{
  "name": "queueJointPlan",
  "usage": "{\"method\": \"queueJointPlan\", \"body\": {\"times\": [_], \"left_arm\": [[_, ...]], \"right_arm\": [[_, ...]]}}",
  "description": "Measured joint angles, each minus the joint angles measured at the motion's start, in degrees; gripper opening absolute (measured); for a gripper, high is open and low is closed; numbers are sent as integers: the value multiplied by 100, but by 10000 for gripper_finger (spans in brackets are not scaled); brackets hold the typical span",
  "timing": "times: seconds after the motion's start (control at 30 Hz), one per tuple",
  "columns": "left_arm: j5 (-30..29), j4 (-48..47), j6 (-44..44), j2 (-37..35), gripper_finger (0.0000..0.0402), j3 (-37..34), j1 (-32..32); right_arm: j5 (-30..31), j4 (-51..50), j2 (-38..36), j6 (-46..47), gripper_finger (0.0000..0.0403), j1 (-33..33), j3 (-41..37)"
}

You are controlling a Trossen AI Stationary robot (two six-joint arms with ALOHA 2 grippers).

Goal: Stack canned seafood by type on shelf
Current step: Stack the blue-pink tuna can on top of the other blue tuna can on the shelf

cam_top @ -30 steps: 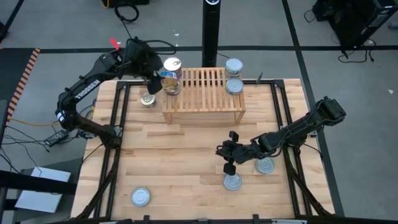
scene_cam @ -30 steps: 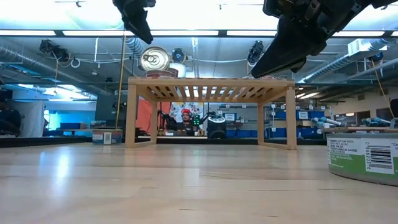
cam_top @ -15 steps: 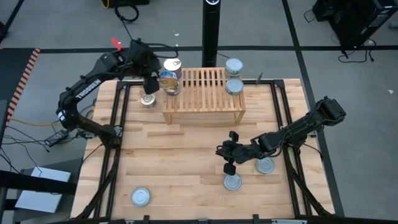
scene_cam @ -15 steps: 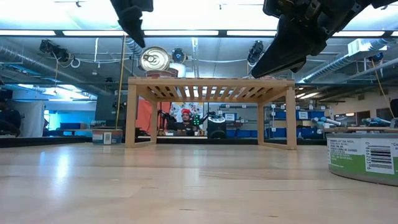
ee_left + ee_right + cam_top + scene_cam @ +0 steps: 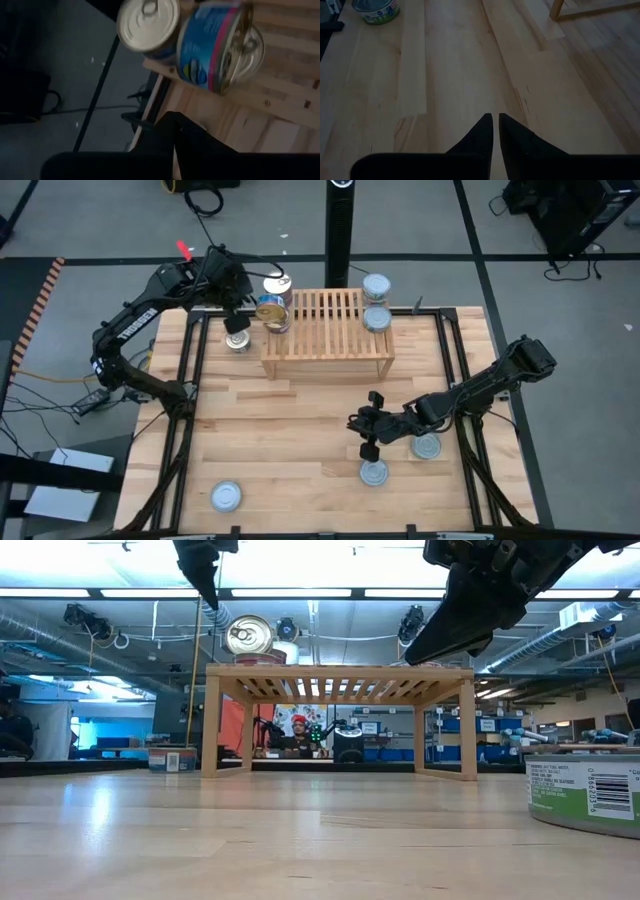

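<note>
Left gripper (image 5: 237,308) hangs just off the left end of the shelf (image 5: 325,345), fingers pressed together on nothing; wrist view shows them closed with a blue-label tin (image 5: 212,47) lying tipped on its side on top of another tin, next to a pale-lidded tin (image 5: 149,25) at the corner; in the high view that pair sits at the shelf's left end, tipped tin (image 5: 271,311) in front of pale one (image 5: 277,283); right end holds two blue-silver tins (image 5: 376,302) standing.

Right gripper (image 5: 368,425) waits low over the table centre-right, fingers (image 5: 481,136) together, empty; two loose tins (image 5: 400,459) just beside it, another tin (image 5: 226,497) near the front-left corner, one tin (image 5: 237,341) on the table left of the shelf.

Step in hand, as I judge: left arm needs to fix or restack the tipped tin; best to reopen wide, come down squarely over its rim, avoid nudging the corner tin off the edge; match lid type before stacking.
</note>
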Motion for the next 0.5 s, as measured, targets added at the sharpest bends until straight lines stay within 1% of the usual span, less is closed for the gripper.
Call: {"method": "queueJointPlan", "body": {"times": [0.13, 0.23, 0.33, 0.5], "left_arm": [[-2, -232, -20, 10, 25, 0, -4], [-2, -285, -162, 10, 49, 0, -7], [2, -360, -301, 10, 89, -2, -7], [7, -291, -590, 10, 172, -5, -7]], "right_arm": [[0, 0, -1, -33, 43, -2, 0], [0, 0, -1, -31, 43, -4, 0], [0, 2, 0, -5, 43, -4, 0], [-2, 2, -1, 2, 43, -4, 0]]}}
